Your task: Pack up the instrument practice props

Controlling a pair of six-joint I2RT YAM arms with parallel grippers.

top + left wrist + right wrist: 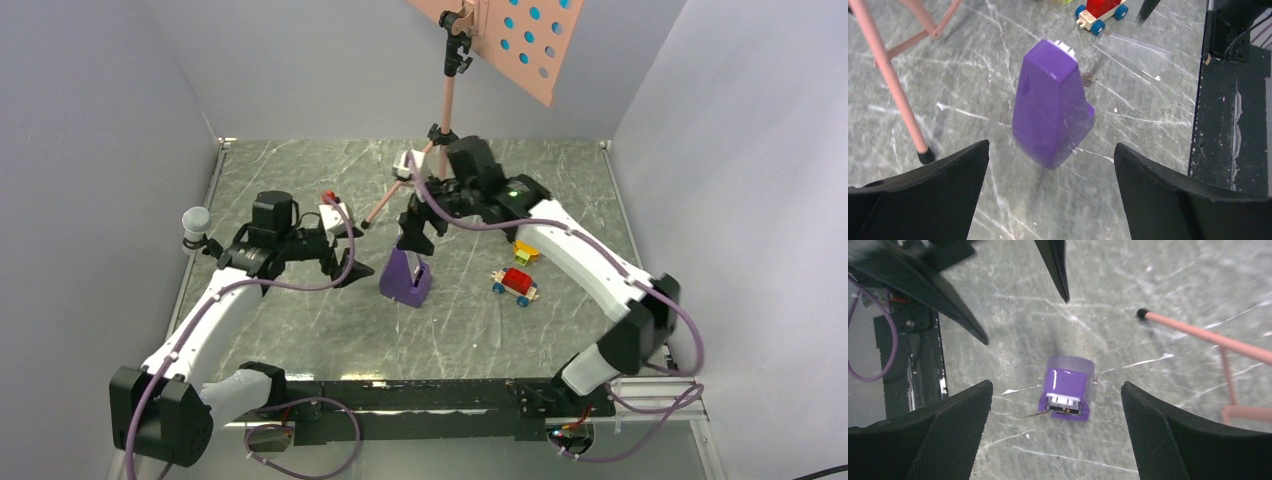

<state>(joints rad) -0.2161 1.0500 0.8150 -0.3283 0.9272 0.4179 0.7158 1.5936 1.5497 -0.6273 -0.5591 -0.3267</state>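
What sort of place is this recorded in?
Probably a robot lab test cell: plain grey walls box in a marble-patterned table; left arm and right arm bolted to its near edge.

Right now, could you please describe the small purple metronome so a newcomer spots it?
On the grey marbled table, find the salmon-pink tripod music stand at the back. Near its feet stands the purple pyramid-shaped metronome, the only purple thing; the neighbouring red toy car has wheels.

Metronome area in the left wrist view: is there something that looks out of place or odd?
Yes. A clear plastic piece lies flat on the table beside the red toy car, apart from the upright purple metronome. It may be the metronome's detached cover, but I cannot confirm this.
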